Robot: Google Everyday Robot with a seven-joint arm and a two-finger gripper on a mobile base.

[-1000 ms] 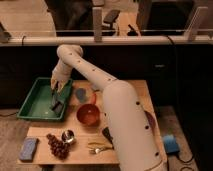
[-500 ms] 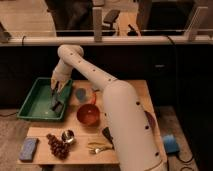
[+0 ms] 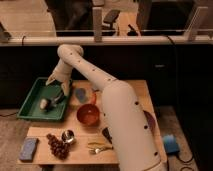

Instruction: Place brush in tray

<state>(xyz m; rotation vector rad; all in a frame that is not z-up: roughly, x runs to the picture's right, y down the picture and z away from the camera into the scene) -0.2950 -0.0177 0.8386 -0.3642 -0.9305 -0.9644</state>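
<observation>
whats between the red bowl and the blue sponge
Camera view: a small metal cup and dark grapes sit between the bowl and sponge. The gripper hangs over the tray, by the brush.

- We are seeing a thick, cream-white arm (image 3: 116,102) built of rounded tubular segments.
- We are noticing small dark dots (image 3: 135,103) along its shell.
- We are finding its pale gripper (image 3: 63,89) over the tray (image 3: 34,92).

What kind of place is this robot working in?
Probably an office or lab test area: a wooden table stands before a glass partition, with an office chair beyond. The gripper hangs over the green tray.
</observation>
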